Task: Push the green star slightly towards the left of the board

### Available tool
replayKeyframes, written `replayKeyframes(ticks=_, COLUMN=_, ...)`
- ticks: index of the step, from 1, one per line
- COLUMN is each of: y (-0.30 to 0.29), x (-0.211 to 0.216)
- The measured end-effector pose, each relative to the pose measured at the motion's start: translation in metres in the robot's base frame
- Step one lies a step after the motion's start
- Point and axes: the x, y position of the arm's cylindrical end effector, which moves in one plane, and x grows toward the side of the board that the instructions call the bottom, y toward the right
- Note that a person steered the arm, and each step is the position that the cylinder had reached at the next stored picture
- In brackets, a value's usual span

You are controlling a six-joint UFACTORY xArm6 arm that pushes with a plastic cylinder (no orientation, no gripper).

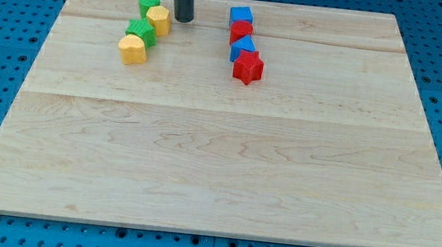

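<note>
The green star (pixel 141 31) lies near the view's top left of the board (pixel 215 180), in a tight cluster of four blocks. A yellow block (pixel 159 20) touches it at its upper right, a yellow block with a rounded top (pixel 132 49) touches it at its lower left, and a green round block (pixel 149 3) sits above, against the upper yellow one. My tip (pixel 182 19) stands just beside that upper yellow block, on its right — it is not touching the star, and being a bare rod it has nothing to close or grasp. Well apart to the view's right runs a short column — a blue cube (pixel 240 16), a red block (pixel 241 32), a blue block (pixel 243 48), then a red star (pixel 248 67)
</note>
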Motion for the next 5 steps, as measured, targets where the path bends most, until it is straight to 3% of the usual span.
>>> replayKeyframes(ticks=2, y=-0.031, x=0.052)
replayKeyframes(ticks=3, y=-0.031, x=0.056)
replayKeyframes(ticks=5, y=-0.090, x=0.059)
